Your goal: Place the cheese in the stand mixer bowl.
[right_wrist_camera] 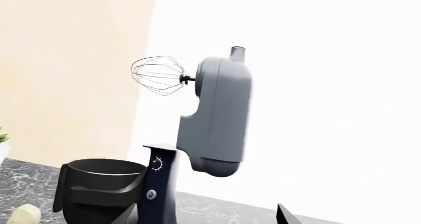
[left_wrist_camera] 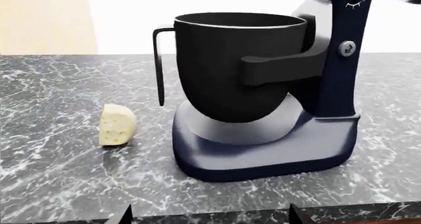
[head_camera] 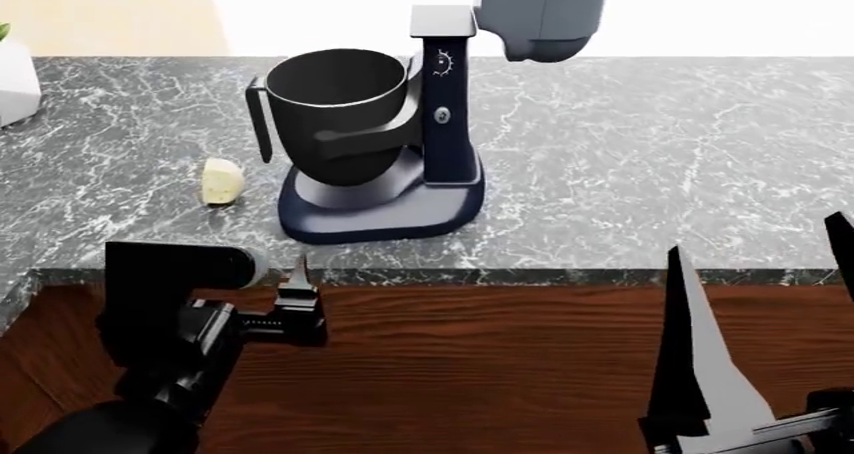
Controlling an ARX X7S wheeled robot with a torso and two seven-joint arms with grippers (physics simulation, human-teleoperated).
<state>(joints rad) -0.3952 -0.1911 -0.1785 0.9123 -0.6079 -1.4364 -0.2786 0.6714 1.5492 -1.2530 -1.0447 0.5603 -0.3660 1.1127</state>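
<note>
The cheese, a small pale yellow wedge, lies on the dark marble counter just left of the stand mixer's base. The black stand mixer bowl sits cradled in the navy stand, handle toward the cheese. In the left wrist view the cheese lies beside the bowl. My left gripper is open and empty at the counter's front edge, short of the cheese; it also shows in the left wrist view. My right gripper is open and empty, low at the right; it also shows in the right wrist view.
The grey mixer head is tilted up, with a wire whisk sticking out. A white pot stands at the counter's far left. A brown wood surface lies below the counter's front edge.
</note>
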